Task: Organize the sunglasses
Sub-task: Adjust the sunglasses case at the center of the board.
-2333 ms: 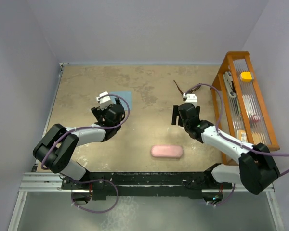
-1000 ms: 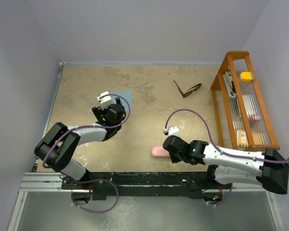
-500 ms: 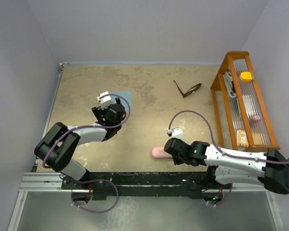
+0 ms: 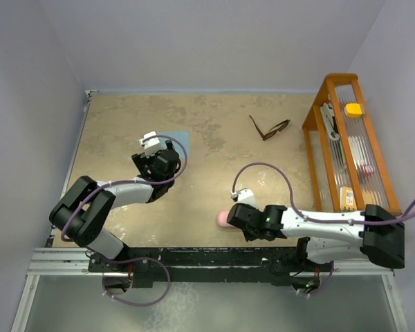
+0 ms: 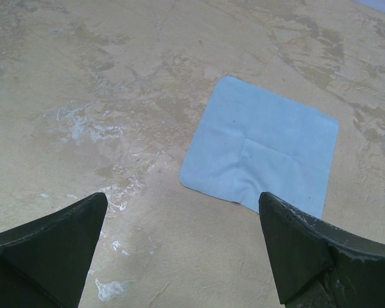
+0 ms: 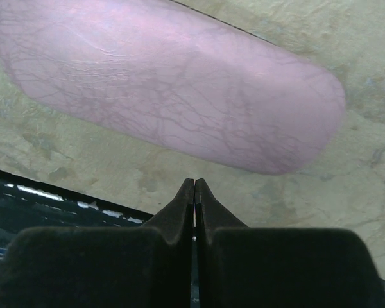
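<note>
**Right end effector (image 6: 194, 184) shut and empty; left end effector (image 5: 183, 200) wide open and empty**

Right: fingers pressed flat together, nothing between them. The tips sit low beside the near long side of the pink case (image 6: 173, 109), by the front edge of the surface (image 4: 214, 159). Can't tell if they touch it.

Left: held above the surface, with the blue cloth (image 5: 263, 147) just ahead of its tips.

Sunglasses (image 4: 269, 128) lie far right on the surface, temple arms apparently unfolded. They are near the wooden rack (image 4: 342, 77) and well apart from both arms.
</note>
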